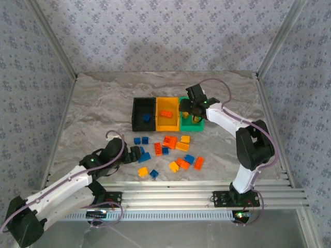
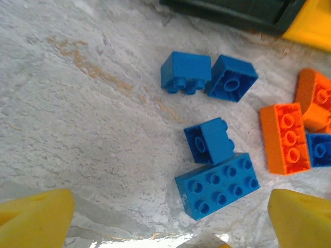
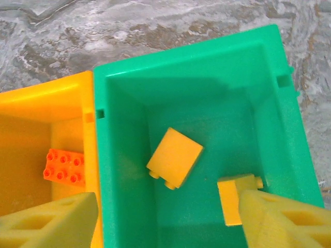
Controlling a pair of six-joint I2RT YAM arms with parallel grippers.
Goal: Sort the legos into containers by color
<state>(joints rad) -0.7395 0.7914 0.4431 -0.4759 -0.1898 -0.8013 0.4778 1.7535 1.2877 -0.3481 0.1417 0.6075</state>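
Above marble table (image 1: 93,113), both jaws gape, holding nothing.

A grey, marble-veined worktop (image 1: 93,108) is stretching from near to far under soft, even light. Walls (image 1: 165,31) papered in a small blue-grey floral print are closing it in on the left, far and right sides, with metal posts (image 1: 51,39) slanting up at the far corners. Ribbed aluminium rails (image 1: 207,199) are lying across the near edge.
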